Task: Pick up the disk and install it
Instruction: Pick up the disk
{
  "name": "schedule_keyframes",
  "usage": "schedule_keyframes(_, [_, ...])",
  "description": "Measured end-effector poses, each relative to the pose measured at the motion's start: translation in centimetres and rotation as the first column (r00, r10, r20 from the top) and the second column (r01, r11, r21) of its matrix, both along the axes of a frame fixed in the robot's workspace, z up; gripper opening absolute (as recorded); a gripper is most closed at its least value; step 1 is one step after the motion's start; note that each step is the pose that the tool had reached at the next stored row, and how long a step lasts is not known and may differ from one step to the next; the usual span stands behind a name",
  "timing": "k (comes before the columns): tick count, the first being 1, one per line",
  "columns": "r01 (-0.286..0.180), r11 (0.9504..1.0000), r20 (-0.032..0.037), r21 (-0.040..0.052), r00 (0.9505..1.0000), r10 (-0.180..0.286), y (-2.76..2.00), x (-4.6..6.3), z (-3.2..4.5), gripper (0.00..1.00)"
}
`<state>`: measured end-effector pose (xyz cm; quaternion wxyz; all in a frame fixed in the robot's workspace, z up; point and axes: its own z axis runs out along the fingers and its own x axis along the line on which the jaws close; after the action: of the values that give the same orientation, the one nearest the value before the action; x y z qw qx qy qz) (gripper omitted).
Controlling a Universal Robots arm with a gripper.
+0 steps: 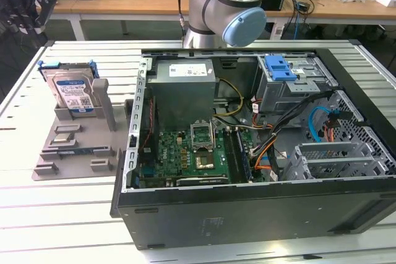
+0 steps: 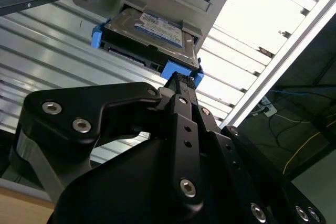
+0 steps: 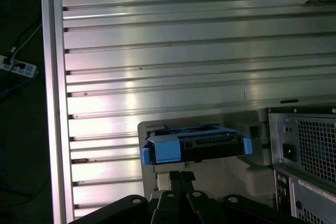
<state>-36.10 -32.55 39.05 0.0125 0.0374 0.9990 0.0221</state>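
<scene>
At the exterior view's left, the disk [image 1: 73, 93] stands nearly upright in a grey holder [image 1: 102, 106], its label facing the camera and its blue rails [image 1: 93, 66] showing at the top corners. The holder rises from a grey tray [image 1: 74, 153] on the slatted table [image 1: 55, 227]. Just beside the tray, to the exterior view's right, lies the open case [image 1: 247, 214], well apart from the disk. Inside it, from left to right, are the board [image 1: 185, 153], the grey supply box [image 1: 182, 88] above it and a blue bracket [image 1: 278, 66] on the drive cage. The arm [image 1: 229, 4] rises behind the case near the middle of the view.

In both wrist views the gripper [image 2: 181, 80] [image 3: 181, 176] points toward the disk [image 2: 155, 30] [image 3: 202, 148], which sits untouched in its holder. The gripper appears clenched, its black fingers [image 2: 184, 114] pressed together and empty, though the angle makes this hard to confirm.
</scene>
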Motion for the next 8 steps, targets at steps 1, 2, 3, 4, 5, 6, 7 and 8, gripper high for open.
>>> schedule_keyframes(1, [0.000,1.0000,0.0000,0.0000,1.0000,0.000,0.00,-0.01,0.00,0.11])
schedule_keyframes(2, [0.000,1.0000,0.0000,0.0000,1.0000,0.000,0.00,-0.01,0.00,0.11])
schedule_keyframes(3, [0.000,1.0000,0.0000,0.0000,1.0000,0.000,0.00,-0.02,0.00,0.11])
schedule_keyframes(4, [0.000,1.0000,0.0000,0.0001,1.0000,0.000,0.00,-0.02,0.00,0.11])
schedule_keyframes(5, [-0.007,1.0000,-0.0001,0.0000,1.0000,0.007,0.00,-0.03,0.00,0.11])
schedule_keyframes(6, [-0.026,0.9997,-0.0002,0.0000,0.9997,0.026,0.01,-0.03,0.01,0.11])
schedule_keyframes(7, [-0.051,0.9987,-0.0001,0.0000,0.9987,0.051,0.00,-0.04,0.01,0.11])
schedule_keyframes(8, [-0.070,0.9975,-0.0001,0.0000,0.9975,0.070,0.00,-0.03,0.00,0.11])
